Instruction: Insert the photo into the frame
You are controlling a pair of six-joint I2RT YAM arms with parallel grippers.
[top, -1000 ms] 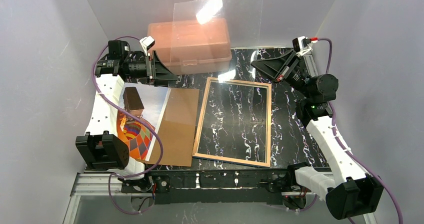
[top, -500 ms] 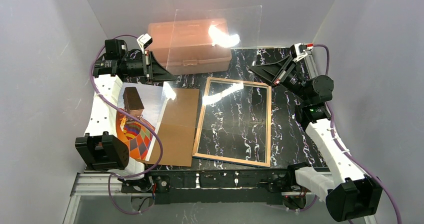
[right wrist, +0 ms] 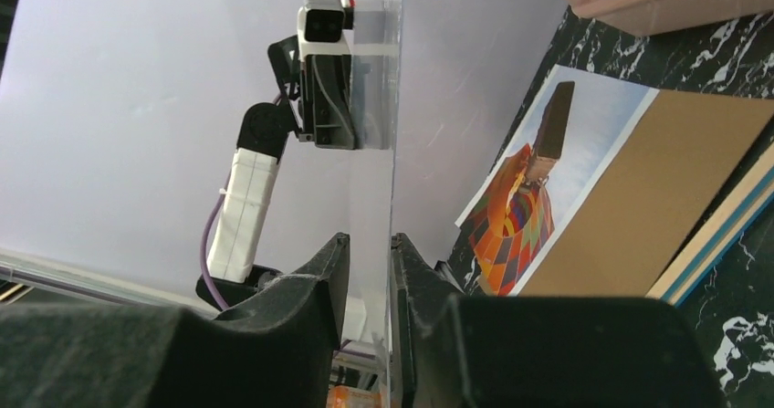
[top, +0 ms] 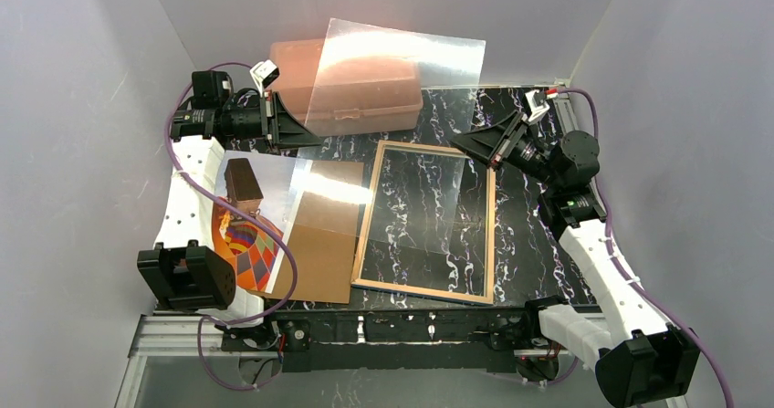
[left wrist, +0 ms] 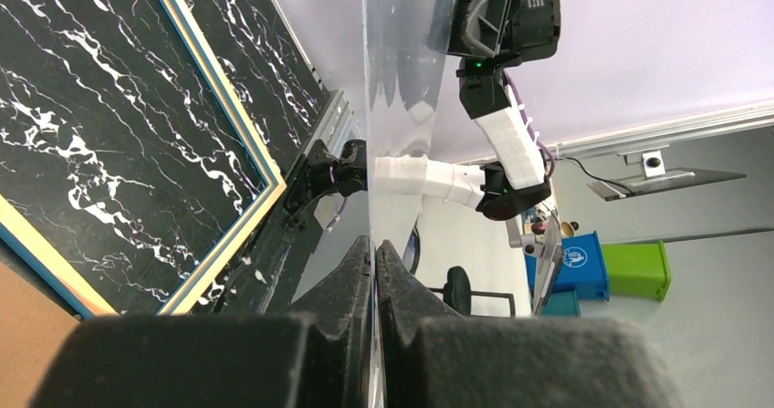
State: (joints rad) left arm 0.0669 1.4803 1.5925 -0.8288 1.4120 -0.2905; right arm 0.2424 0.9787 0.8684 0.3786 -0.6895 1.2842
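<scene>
A clear pane (top: 402, 70) hangs tilted above the back of the table. My left gripper (top: 318, 141) is shut on its left edge; the fingers (left wrist: 351, 271) pinch the sheet (left wrist: 402, 79). My right gripper (top: 459, 137) is open around the pane's right edge (right wrist: 394, 152), which rests against one finger (right wrist: 415, 271) with a gap on the other side. The frame (top: 424, 289) lies flat on the table below, back side up. The photo (top: 242, 244) lies face up at the left, partly over the brown backing board (top: 319, 262), and shows in the right wrist view (right wrist: 529, 198).
A small brown basket is printed on the photo. A peach plastic box (top: 301, 66) sits at the back behind the pane. The frame's blue and wood rim (left wrist: 228, 102) runs under my left gripper. Grey walls close in both sides.
My left gripper closed on the pane's left edge. My right gripper's fingers parted and that arm dropped lower and leftwards. The pane has tipped over, its glare shifting.
</scene>
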